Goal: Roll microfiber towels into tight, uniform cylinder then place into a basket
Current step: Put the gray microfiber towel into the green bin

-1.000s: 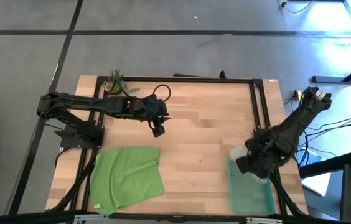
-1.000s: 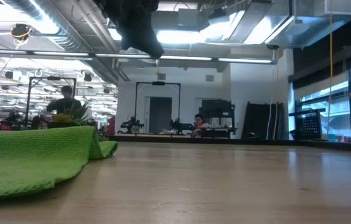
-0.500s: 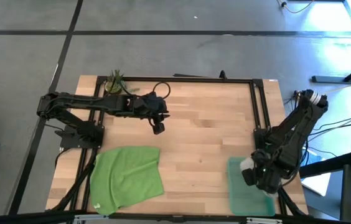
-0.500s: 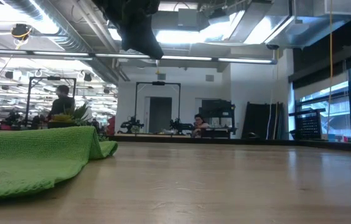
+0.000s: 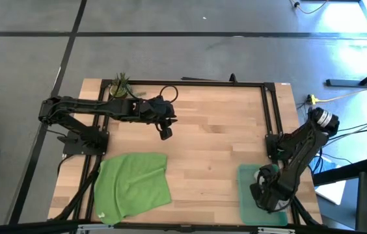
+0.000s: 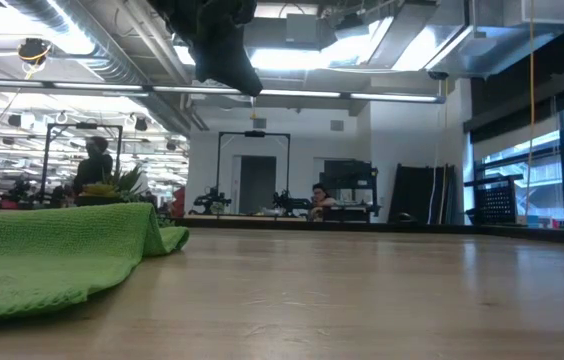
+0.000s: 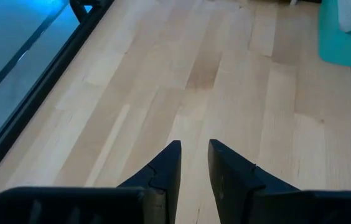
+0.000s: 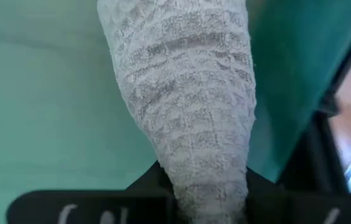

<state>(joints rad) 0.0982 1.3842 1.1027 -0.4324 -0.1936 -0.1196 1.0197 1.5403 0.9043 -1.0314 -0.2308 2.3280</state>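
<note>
The light grey microfiber towel (image 8: 182, 93), rolled up, sticks out of my right gripper (image 5: 266, 194), which is shut on it over the translucent teal basket (image 5: 245, 198) at the table's near right. The basket's floor (image 8: 51, 112) fills the right wrist view behind the roll. The bright green towel (image 5: 133, 185) lies spread out and a little rumpled at the near left, also in the low view (image 6: 52, 255). My left gripper (image 5: 165, 133) hangs open above bare wood at the far left-middle, its fingers (image 7: 169, 165) a small way apart with nothing between them. My right gripper pinches one end of the rolled grey towel (image 8: 206, 177) between its two fingers. The fingers come steeply from above, and the roll runs on from them along their line, hanging toward the basket floor. Whether its lower end touches the basket cannot be told.
A small potted plant (image 5: 120, 86) stands at the far left corner. Black frame rails (image 5: 271, 123) run along the table's edges, close beside the basket. Bare wood (image 5: 216, 143) lies between the green towel and the basket.
My right gripper has carried the grey roll toward the table's near edge and down over the basket, tipping from a slant to point steeply down. It has stayed shut on the towel. The green towel lies as before.
</note>
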